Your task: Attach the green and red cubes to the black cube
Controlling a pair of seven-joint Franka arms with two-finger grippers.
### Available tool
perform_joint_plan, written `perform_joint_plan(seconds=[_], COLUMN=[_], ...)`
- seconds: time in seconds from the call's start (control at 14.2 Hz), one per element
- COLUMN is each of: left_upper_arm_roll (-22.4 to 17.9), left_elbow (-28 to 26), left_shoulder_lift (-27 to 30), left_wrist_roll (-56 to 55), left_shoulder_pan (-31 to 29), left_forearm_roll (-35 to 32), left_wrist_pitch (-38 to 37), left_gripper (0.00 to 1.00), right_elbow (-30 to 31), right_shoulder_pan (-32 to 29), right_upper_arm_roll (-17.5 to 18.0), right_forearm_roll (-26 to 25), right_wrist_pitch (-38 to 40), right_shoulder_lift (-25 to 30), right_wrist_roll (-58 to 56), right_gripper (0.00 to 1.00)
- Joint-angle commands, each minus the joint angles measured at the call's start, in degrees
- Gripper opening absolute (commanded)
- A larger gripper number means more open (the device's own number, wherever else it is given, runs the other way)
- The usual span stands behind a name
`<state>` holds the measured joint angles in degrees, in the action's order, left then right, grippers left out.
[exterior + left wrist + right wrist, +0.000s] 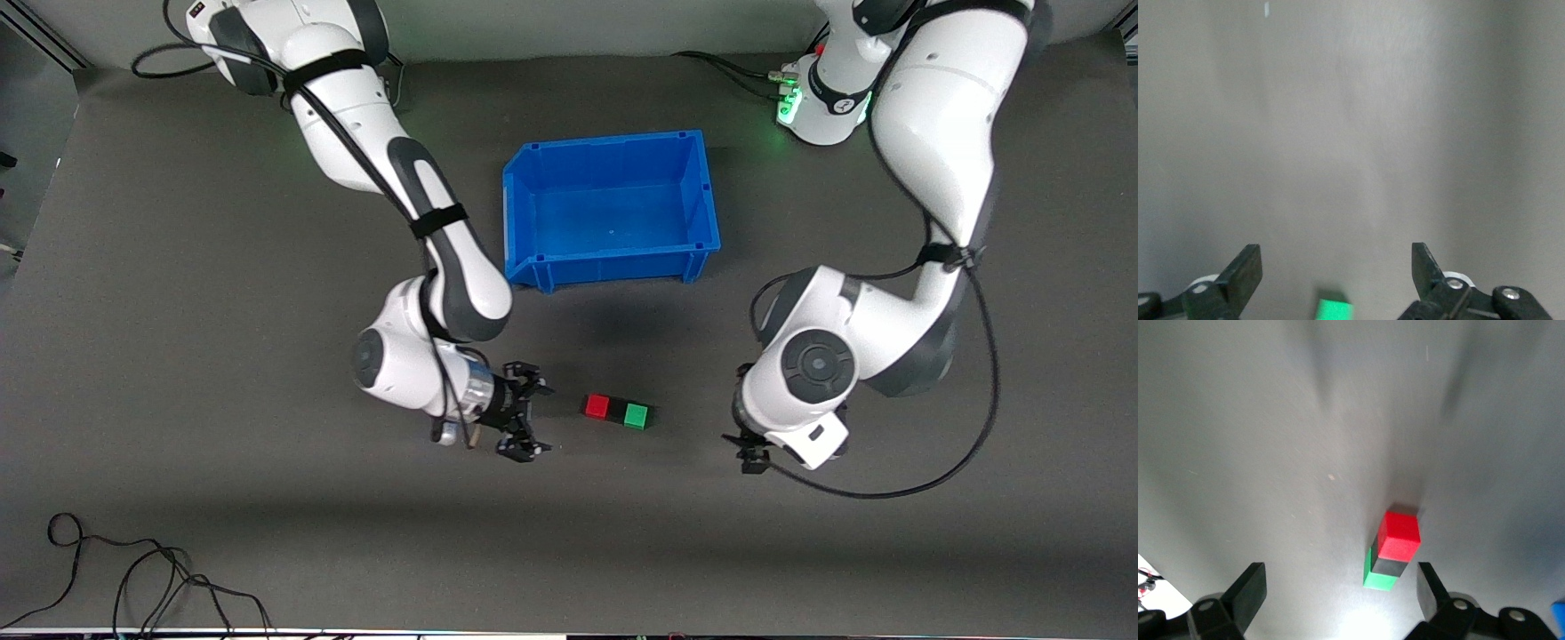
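Red cube point(597, 406), black cube point(616, 411), green cube point(636, 416) already joined on desk point(267, 498) — back both off straight, no nudging. Right pincer point(526, 420) beside red, apart; left pincer point(1337, 273) near green, apart.

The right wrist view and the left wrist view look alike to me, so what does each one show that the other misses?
Only the right wrist view shows the red cube and the black cube joined between it and the green cube, plus the open right gripper. Only the left wrist view shows the open left gripper. Both share the green cube and the grey table.
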<state>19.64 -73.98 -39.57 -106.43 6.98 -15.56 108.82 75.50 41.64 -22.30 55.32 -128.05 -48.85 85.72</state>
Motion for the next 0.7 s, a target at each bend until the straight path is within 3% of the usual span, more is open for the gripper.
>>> perform_joint_plan(seconds=[0.0, 0.21, 0.35, 0.49, 0.63], left_upper_arm_roll=[0.49, 0.67, 0.67, 0.58, 0.49], left_elbow=[-14.23, -18.46, -22.33, -25.41, -25.25], left_shoulder_lift=[12.47, 18.55, 22.76, 26.81, 29.54], left_wrist_roll=[15.94, 36.65, 51.85, 66.46, 82.52], left_shoulder_pan=[-7.12, -13.11, -16.46, -20.58, -24.71], left_forearm_roll=[1.49, 4.84, 4.93, 8.07, 11.33], left_wrist_pitch=[0.69, -0.27, -0.45, -0.97, -6.74], left_gripper=[1.0, 1.0, 1.0, 1.0, 1.0], right_elbow=[1.32, 2.37, 2.46, 2.46, 2.55], right_shoulder_pan=[0.46, 0.55, 0.98, 1.08, 0.64], right_upper_arm_roll=[-4.58, -11.6, -16.53, -18.04, -18.22], right_forearm_roll=[-6.08, -8.73, -13.11, -19.69, -26.72], right_wrist_pitch=[8.39, 20.61, 28.43, 32.32, 35.4], right_shoulder_lift=[4.63, 9.9, 13.24, 17.02, 20.8], right_wrist_roll=[-2.04, -11.16, -18.54, -22.77, -27.78], right_gripper=[1.0, 1.0, 1.0, 1.0, 1.0])
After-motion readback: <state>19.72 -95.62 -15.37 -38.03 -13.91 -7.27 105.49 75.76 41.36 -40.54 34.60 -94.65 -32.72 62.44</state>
